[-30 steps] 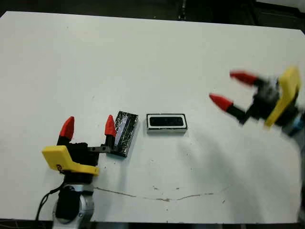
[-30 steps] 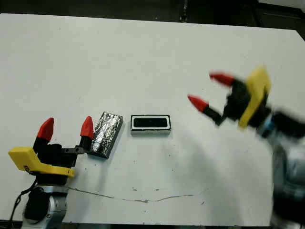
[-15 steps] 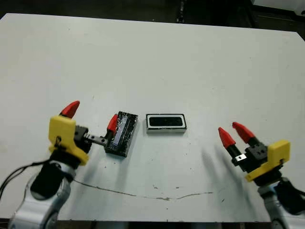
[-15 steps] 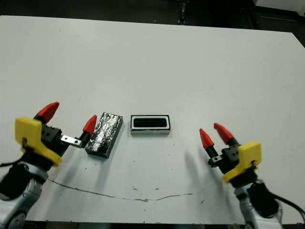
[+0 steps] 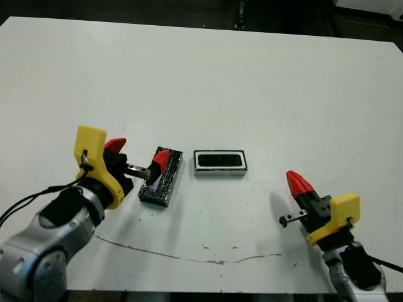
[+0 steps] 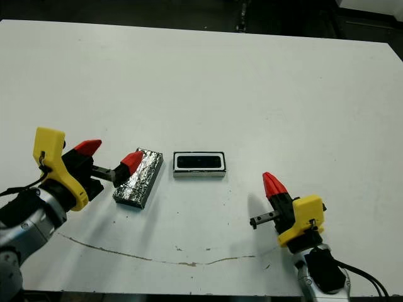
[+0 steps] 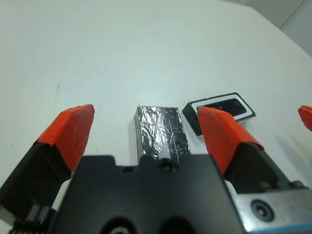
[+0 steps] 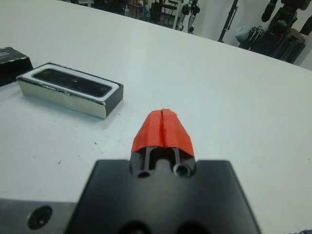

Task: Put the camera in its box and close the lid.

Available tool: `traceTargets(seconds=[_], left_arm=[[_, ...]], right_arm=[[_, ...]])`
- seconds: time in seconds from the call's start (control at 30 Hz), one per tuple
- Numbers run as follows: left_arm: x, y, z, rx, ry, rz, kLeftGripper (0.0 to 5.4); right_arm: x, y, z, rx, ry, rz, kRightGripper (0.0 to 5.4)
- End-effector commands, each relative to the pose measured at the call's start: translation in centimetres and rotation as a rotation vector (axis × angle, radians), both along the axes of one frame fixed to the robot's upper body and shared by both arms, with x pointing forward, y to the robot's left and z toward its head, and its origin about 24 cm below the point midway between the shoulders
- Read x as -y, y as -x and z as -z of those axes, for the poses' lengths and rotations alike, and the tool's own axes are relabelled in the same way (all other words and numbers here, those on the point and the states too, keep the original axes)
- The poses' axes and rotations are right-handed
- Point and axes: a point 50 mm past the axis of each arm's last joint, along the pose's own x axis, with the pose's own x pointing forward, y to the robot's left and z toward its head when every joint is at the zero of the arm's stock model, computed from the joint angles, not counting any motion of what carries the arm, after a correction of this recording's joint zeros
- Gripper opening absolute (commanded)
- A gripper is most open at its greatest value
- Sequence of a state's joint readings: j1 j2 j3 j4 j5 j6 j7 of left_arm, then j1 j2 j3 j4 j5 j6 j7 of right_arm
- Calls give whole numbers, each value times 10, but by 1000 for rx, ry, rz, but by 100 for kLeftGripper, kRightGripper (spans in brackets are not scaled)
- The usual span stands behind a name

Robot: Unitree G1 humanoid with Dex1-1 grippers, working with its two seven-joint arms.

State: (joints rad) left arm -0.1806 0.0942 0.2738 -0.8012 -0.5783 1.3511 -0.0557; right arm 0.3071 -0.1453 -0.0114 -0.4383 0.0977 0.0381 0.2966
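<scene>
White table (image 5: pixel 208 75) — stands and tripods (image 8: pixel 273 24) beyond its edge.

Surface (image 5: pixel 201 75): white, matt, smooth; a thin dark crack-like line and small specks near the front edge.

Flat black rectangular lid (image 7: pixel 160 131): glossy, crinkled, foil-like skin with bright glints.

Small oblong box (image 8: pixel 68 90): plain cream long side, black ends; thin dark rim; smooth white lining.

Slim black bar camera (image 8: pixel 70 81): matt, smooth, lying in the white lining.

Left claw (image 5: pixel 135 157): matt red fingertips (image 7: pixel 68 130), finely ridged like printed plastic; black matt plastic body; yellow plastic bracket.

Right claw (image 8: pixel 163 127): same matt red tips, black body, yellow bracket.
</scene>
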Motion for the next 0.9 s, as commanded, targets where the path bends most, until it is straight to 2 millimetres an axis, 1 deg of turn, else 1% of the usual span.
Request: traceTargets(seconds=[0.03, 0.27, 0.43, 0.6, 0.9], left_arm=[[1, -2, 1, -38, -17, -29, 540], [9, -3, 5, -45, -64, -74, 540], [11, -5, 8, -66, -107, -71, 540], [12, -8, 10, -73, -172, -47, 540], [15, -9, 9, -103, -171, 7, 540]], right_arm=[[-2, 0, 1, -11, 6, 10, 1], [-7, 0, 2, -13, -11, 8, 1], [-12, 1, 4, -15, -27, 12, 1], [-16, 2, 6, -25, -34, 4, 1], [-20, 4, 9, -29, -29, 3, 1]])
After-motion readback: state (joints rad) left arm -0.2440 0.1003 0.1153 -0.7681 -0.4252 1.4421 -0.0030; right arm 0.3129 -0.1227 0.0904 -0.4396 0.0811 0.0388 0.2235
